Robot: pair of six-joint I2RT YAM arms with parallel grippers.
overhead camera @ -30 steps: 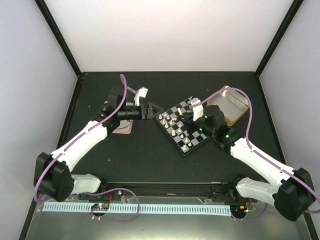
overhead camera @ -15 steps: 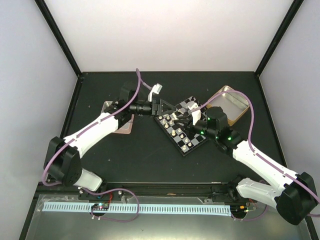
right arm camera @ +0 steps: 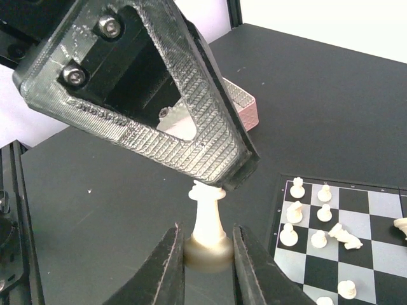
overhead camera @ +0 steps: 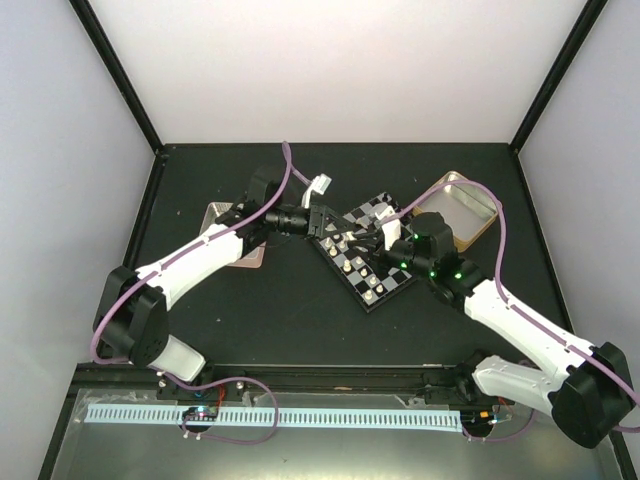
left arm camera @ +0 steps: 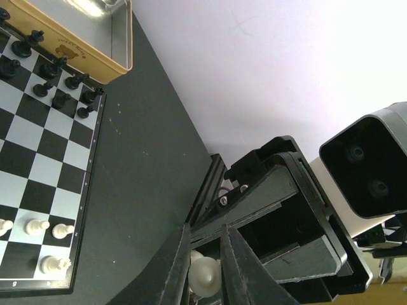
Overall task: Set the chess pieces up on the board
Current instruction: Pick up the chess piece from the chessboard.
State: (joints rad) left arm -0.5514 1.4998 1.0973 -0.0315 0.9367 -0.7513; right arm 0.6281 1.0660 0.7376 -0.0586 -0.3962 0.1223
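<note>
Black table (right arm camera: 114,190) below; cream chess piece (right arm camera: 206,219) pinched in right gripper (right arm camera: 206,244).

board (overhead camera: 381,292) central | tin (overhead camera: 466,205) just behind-right of it | tray (overhead camera: 247,256) well left of it | chess pieces (overhead camera: 372,286) on board

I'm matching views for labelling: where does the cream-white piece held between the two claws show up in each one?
Top external: hidden where the left claw and right claw meet, over the left part of the board.
Left wrist: the white piece is at bottom centre, between the left claw's fingers.
Right wrist: bottom centre, its base between the right claw's fingers.
Shared landmark: the board, in all three.
</note>
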